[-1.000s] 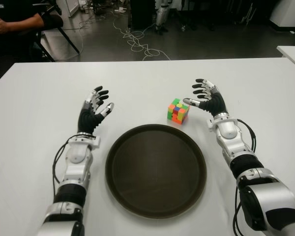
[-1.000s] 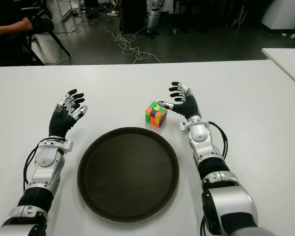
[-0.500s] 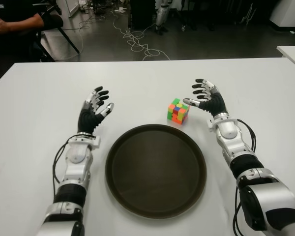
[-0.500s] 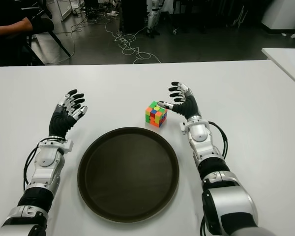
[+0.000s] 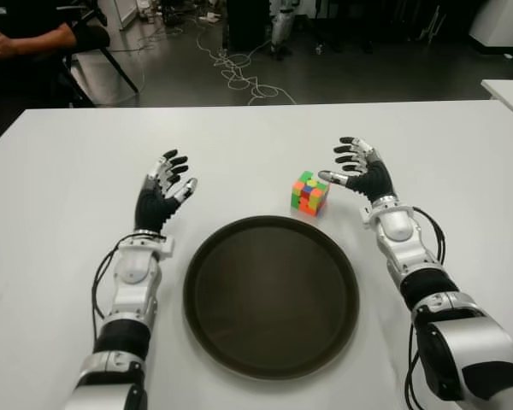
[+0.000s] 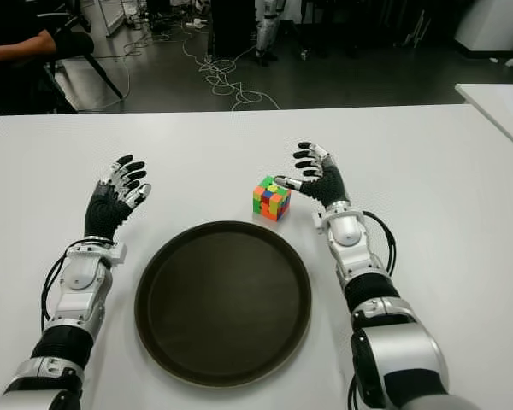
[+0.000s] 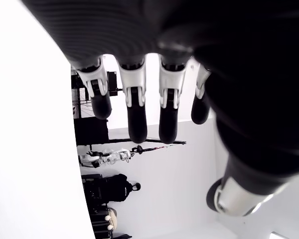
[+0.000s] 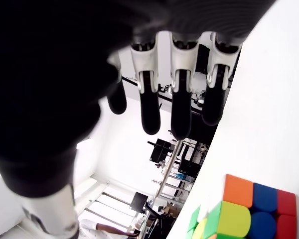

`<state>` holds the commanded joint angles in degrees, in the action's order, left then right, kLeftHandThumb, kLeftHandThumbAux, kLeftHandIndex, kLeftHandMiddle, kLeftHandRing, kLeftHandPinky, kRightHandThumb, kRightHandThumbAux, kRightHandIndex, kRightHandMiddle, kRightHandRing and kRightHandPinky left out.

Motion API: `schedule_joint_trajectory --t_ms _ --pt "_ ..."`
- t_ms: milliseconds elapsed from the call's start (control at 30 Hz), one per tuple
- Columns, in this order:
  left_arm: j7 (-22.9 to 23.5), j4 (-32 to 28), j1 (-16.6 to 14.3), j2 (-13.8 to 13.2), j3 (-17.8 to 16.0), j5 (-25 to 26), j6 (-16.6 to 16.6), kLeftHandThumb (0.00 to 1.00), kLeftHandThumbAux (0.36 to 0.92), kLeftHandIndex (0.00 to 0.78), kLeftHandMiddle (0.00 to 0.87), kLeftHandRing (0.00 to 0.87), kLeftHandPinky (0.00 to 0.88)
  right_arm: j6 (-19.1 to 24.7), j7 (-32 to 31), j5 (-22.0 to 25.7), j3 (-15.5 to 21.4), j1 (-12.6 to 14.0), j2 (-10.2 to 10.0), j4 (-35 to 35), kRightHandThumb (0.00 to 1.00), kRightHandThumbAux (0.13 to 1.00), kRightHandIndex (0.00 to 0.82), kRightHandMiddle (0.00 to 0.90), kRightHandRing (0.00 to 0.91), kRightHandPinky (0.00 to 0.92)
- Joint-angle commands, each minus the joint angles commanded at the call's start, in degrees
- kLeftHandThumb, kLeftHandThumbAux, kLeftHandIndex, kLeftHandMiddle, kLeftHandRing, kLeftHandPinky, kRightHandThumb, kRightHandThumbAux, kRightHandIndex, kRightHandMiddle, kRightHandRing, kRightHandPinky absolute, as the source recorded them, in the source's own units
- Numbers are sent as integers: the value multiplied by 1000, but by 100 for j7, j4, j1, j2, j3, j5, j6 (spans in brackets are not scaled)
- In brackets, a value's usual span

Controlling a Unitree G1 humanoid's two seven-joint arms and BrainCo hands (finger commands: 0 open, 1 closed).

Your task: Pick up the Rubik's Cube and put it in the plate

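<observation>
A multicoloured Rubik's Cube [image 5: 309, 192] sits on the white table [image 5: 239, 145], just behind the right rim of a round dark brown plate [image 5: 271, 295]. My right hand [image 5: 359, 168] is just right of the cube, fingers spread and open, thumb tip close to the cube's top without touching it. In the right wrist view the cube [image 8: 239, 211] shows beyond the spread fingers [image 8: 181, 99]. My left hand [image 5: 164, 190] is open to the left of the plate, holding nothing. The plate holds nothing.
Beyond the table's far edge is a dark floor with tangled cables [image 5: 239, 73] and a seated person's arm [image 5: 26, 38] at far left. Another white table corner [image 5: 509, 90] shows at the right.
My right hand has stayed still beside the cube. The cube, plate and left hand have hardly moved.
</observation>
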<state>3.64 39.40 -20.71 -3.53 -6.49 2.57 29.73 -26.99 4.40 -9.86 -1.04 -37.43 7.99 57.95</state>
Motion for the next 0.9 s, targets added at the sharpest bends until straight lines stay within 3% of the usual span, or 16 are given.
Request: schedule_joint_trajectory --t_ms 300,533,900 --pt "38 2 9 -29 30 -29 11 36 738 140 201 159 99 -716 584 -1106 -753 157 348 -429 0 798 157 217 239 258" --pt "41 17 0 -36 30 -37 22 28 735 144 207 162 84 -1190 1297 -2143 -1401 10 765 -315 0 797 171 207 223 245" --pt "3 77 -14 -21 6 -32 49 38 726 148 213 174 109 -1395 1826 -2872 -2000 -383 949 -17 0 828 193 203 212 238"
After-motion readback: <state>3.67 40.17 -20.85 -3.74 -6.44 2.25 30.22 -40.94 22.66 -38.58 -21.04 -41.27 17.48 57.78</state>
